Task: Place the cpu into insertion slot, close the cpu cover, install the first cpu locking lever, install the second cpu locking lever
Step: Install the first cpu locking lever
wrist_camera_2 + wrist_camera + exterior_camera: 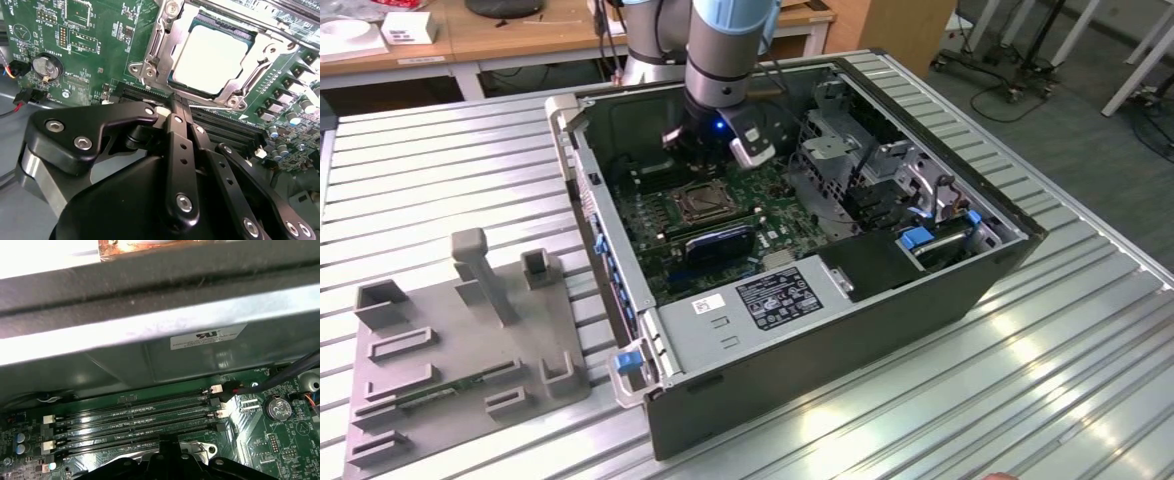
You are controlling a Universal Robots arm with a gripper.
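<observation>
Your exterior view looks steeply down from high and well back, taking in the whole open computer case (881, 330) on the slatted table (440, 170). Your second wrist view sits close over the motherboard (110, 45), looking past the gripper (172, 102) at the cpu (215, 57). Your first wrist view faces low across the memory slots (135, 416) toward what seems to be the case's wall. The coin battery (46, 66) (278, 409) and those slots appear in both wrist views

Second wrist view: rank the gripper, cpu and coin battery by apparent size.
1. gripper, largest, though its nearness to the camera inflates it
2. cpu
3. coin battery, smallest
</observation>
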